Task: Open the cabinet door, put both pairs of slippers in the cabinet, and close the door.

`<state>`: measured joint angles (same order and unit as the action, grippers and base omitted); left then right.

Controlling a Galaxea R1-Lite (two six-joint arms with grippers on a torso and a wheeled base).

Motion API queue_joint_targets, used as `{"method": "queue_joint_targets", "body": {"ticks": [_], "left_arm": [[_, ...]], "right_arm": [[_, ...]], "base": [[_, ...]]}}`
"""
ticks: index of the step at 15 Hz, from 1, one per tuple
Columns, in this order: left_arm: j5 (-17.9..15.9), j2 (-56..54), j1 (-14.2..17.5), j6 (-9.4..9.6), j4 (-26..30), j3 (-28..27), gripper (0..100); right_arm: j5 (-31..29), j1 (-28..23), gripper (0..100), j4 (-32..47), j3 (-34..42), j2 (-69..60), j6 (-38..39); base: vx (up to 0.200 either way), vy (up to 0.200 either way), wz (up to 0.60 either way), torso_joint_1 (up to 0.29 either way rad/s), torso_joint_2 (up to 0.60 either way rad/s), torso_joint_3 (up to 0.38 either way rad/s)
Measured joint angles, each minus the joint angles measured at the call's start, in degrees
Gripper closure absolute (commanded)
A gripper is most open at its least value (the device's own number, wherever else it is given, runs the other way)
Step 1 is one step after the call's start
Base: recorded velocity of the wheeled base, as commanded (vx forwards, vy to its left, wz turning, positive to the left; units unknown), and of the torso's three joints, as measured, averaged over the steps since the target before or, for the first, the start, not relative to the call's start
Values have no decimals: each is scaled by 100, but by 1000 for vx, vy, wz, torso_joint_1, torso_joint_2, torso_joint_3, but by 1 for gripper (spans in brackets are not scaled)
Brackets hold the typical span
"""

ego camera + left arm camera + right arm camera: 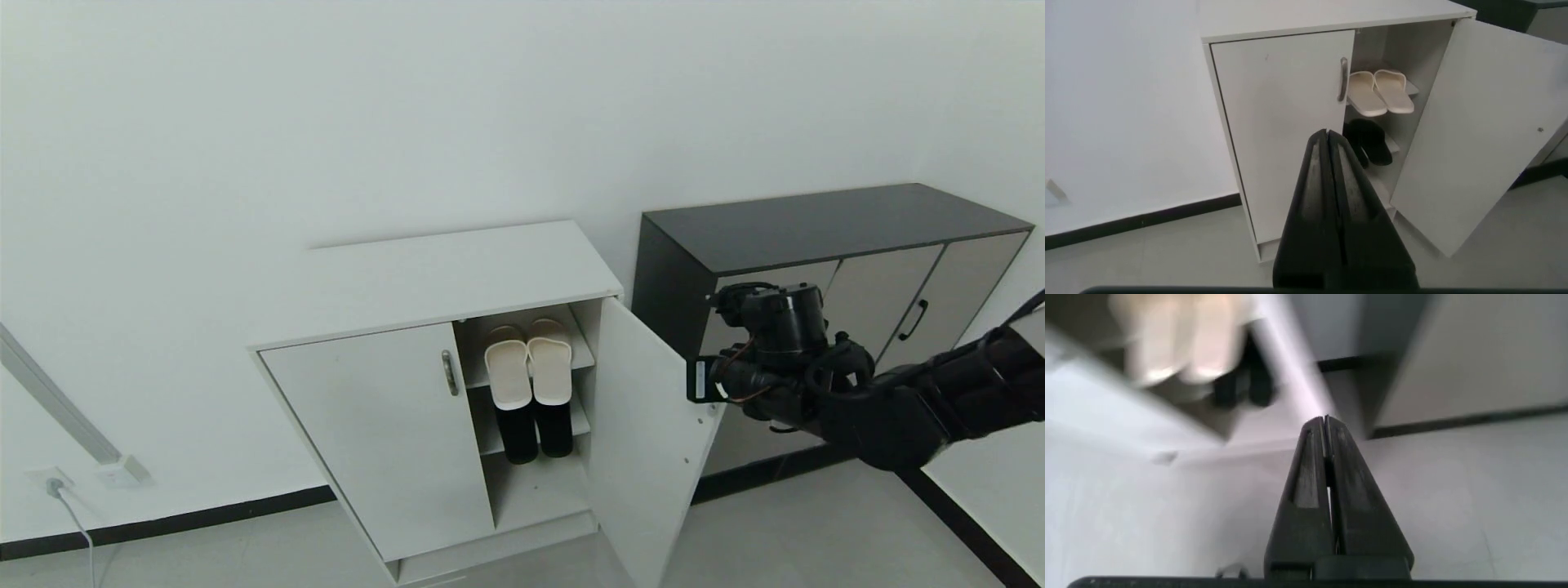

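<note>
My left gripper [1327,135] faces the cabinet [457,278], jaws pressed together on nothing. I count two doors, the left door [384,433] closed and the right door [645,457] swung wide, and two pairs inside: cream slippers [529,371] on one shelf, black slippers [535,429] just below. My right gripper [1327,420], near the open door's edge, is closed and empty too.

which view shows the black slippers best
The head view: both black slippers show in part, side by side below the cream pair. The left wrist view has them farther off, at an angle. In the right wrist view they are a dark blur.
</note>
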<state>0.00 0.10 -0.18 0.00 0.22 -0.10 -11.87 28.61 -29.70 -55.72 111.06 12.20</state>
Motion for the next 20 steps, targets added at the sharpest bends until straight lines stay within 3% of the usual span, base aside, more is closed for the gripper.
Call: {"method": "queue_joint_targets", "body": {"ticks": [5, 11, 15, 20], "left_arm": [[0, 0, 0, 0, 0, 0, 100], [0, 0, 0, 0, 0, 0, 100], [0, 0, 0, 0, -1, 2, 100], [0, 0, -9, -7, 5, 2, 100]], "right_arm": [[5, 488, 100, -328, 549, -574, -361], [0, 545, 100, -449, 711, -667, -375], [-27, 553, 100, -449, 722, -673, -375], [24, 558, 100, -708, 823, -673, -378]], "base": [[0, 0, 0, 0, 0, 0], [0, 0, 0, 0, 0, 0], [0, 0, 600, 0, 0, 2], [0, 0, 0, 0, 0, 0]]}}
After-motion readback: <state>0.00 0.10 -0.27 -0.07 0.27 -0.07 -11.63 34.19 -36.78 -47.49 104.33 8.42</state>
